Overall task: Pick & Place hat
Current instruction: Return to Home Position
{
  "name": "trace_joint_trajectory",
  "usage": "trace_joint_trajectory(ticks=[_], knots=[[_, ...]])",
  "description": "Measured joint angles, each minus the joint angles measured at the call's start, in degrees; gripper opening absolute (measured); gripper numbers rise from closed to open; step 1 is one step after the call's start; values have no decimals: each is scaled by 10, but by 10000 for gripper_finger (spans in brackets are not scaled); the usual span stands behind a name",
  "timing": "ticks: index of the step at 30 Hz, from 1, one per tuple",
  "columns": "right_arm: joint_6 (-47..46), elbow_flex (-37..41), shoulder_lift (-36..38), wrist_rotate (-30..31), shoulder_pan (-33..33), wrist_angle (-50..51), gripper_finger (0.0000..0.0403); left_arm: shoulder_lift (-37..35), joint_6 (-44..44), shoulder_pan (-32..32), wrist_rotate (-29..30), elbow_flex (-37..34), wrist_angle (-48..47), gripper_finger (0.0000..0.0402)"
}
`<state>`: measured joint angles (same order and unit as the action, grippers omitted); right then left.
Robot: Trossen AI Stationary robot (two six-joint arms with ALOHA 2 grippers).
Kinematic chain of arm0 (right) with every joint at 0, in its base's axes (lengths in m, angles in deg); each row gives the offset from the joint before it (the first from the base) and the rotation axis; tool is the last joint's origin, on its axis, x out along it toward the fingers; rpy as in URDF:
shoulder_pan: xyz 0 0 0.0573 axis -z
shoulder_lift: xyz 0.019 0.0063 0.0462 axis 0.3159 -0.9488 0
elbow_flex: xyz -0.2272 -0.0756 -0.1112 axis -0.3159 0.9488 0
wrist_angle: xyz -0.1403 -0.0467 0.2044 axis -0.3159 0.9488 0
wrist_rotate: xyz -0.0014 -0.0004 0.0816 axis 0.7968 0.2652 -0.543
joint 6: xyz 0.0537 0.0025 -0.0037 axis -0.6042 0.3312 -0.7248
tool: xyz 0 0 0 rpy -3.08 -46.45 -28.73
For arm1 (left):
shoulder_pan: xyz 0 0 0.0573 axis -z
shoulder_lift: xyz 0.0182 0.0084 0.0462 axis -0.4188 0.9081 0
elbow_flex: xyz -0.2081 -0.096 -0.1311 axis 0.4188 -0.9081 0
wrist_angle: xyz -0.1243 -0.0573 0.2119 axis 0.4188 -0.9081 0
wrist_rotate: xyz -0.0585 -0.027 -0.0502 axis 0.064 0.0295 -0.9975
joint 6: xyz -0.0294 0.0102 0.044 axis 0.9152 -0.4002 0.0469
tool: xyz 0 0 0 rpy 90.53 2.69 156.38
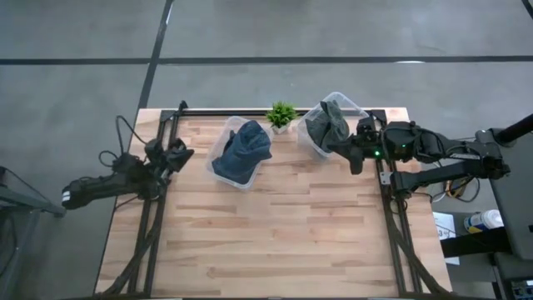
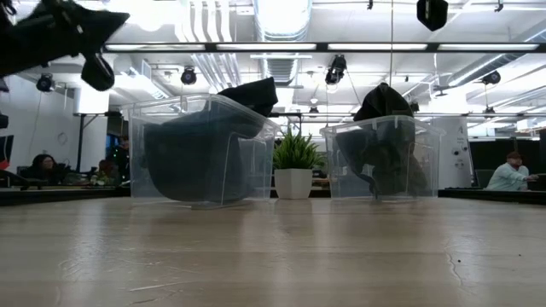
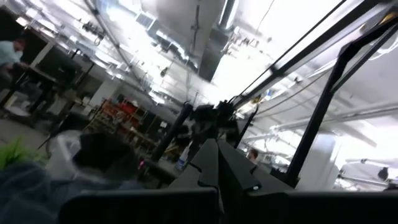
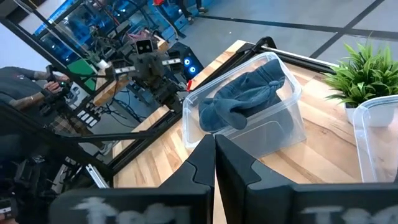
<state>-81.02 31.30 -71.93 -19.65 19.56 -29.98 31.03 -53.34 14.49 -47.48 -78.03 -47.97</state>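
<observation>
Both arms sit off at the sides, neither holding anything. The left arm [image 1: 125, 175] hangs over the left edge of the wooden surface [image 1: 275, 237]. The left jaws are up in the air and a little apart from the left transparent bin [image 1: 218, 148]. In the left wrist view the two dark fingers [image 3: 233, 171] are pressed together with nothing between them.

The right arm [image 1: 433, 154] reaches in from the right edge, and the right jaws are just beside the right transparent bin [image 1: 358, 107]. These fingers [image 4: 239, 165] are together too, also empty.

The blue cap [image 1: 243, 152] is in the left transparent bin, bunched up and filling most of it. In the low view, part of it pokes up over the far rim. The right wrist view looks across at that bin and shows the denim-looking fabric heaped inside it. The right transparent bin holds a darker cap [image 1: 326, 125], which also sticks up above the rim in the low view.

A small potted plant [image 1: 281, 114] stands between the two bins at the far edge of the surface, touching neither. People sit at desks in the room behind, one of them far right [image 2: 512, 173].
</observation>
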Motion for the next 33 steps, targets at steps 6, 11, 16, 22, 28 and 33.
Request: trace_joint_trajectory(ticks=[6, 11, 16, 22, 28, 33], knots=[[-4, 0, 0, 0, 0, -1, 8, -9, -19, 0, -10, -8, -6, 0], [-26, 0, 0, 0, 0, -1, 8, -9, -27, 0, -18, -8, -8, 0], [-35, 0, 0, 0, 0, -1, 8, -9, -15, 11, -29, -8, -5, 0], [-49, 0, 0, 0, 0, -1, 8, -9, -20, 51, -24, -9, 4, 0], [-49, 1, 0, 0, 0, -1, 8, -8, -83, 67, -14, -9, -31, 0], [-47, 1, 0, 0, 0, -1, 8, -8, -70, 67, -19, -9, -149, 0]])
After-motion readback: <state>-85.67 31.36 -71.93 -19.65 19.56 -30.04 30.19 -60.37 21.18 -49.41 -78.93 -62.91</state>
